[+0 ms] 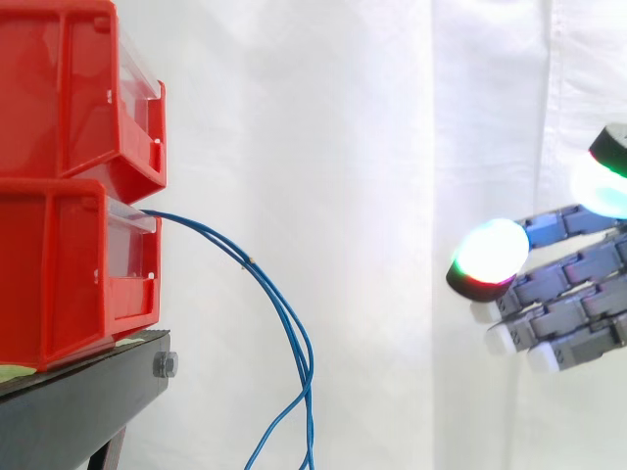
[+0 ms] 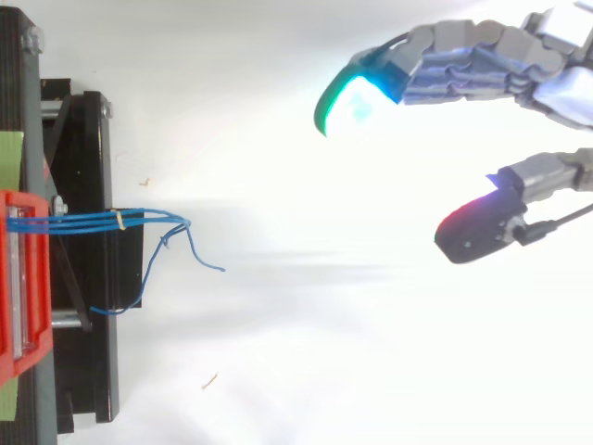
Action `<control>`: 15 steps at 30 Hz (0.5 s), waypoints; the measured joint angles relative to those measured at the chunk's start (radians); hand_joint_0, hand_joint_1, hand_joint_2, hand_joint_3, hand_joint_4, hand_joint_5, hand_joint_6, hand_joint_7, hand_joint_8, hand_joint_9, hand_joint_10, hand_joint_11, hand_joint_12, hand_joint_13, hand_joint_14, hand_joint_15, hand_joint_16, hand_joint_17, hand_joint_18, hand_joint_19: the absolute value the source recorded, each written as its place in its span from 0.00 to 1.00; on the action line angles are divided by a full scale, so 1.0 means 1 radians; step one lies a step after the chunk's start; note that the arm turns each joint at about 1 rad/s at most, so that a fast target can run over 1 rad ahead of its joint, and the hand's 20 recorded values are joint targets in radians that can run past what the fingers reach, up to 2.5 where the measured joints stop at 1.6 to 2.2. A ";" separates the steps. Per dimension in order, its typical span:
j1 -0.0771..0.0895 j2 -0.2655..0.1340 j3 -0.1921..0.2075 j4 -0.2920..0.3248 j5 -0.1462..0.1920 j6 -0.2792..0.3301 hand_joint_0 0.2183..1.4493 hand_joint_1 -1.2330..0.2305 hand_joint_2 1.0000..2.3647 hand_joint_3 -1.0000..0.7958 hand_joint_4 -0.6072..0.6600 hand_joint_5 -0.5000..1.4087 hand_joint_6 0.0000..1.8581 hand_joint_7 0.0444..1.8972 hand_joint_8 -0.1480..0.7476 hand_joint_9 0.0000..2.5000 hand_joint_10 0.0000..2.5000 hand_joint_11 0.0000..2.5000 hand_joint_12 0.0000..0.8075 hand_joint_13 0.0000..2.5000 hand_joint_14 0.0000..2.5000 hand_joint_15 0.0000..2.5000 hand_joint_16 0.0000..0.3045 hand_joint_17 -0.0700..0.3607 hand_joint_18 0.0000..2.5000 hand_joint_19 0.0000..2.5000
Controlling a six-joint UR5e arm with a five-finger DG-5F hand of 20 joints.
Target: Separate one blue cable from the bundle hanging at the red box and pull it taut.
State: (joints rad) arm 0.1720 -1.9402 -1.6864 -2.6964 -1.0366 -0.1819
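A bundle of thin blue cables [image 1: 279, 323] comes out of the lower red box [image 1: 78, 269] and arcs down to the right, hanging past the frame's bottom. From above, the blue cables [image 2: 139, 220] leave the red box [image 2: 23, 278] bound by a small yellow tie, and their loose ends spread out. My hand [image 1: 568, 294] hovers well to the right of the cables, apart from them. Its fingers [image 2: 445, 56] are stretched toward the boxes and the thumb [image 2: 477, 227] is held apart, with nothing between them.
A second red box [image 1: 69, 93] is stacked on the lower one. Both rest on a black stand [image 1: 78, 397]. A white curtain [image 1: 372, 147] hangs behind, and open space lies between the cables and my hand.
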 measured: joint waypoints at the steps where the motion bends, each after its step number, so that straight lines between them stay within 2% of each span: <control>1: 0.000 -0.009 0.001 0.011 0.000 0.002 0.23 0.35 0.00 0.28 0.62 0.13 0.27 0.46 0.43 0.11 0.01 0.15 0.45 0.17 0.00 0.05 0.16 0.41 0.17 0.00; 7: 0.000 -0.029 0.013 0.050 0.022 -0.032 0.23 0.37 0.00 0.28 0.63 0.13 0.27 0.46 0.43 0.11 0.01 0.15 0.45 0.17 0.00 0.05 0.16 0.41 0.17 0.01; 12: 0.000 -0.042 0.027 0.055 0.049 -0.058 0.23 0.38 0.00 0.28 0.63 0.13 0.27 0.46 0.44 0.11 0.00 0.15 0.45 0.17 0.00 0.05 0.16 0.41 0.16 0.01; 15: 0.000 -0.065 0.047 0.053 0.056 -0.059 0.22 0.38 0.00 0.28 0.63 0.13 0.27 0.46 0.44 0.11 0.00 0.15 0.45 0.17 0.00 0.05 0.16 0.41 0.17 0.01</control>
State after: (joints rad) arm 0.1717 -2.0054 -1.6395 -2.6434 -0.9811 -0.2404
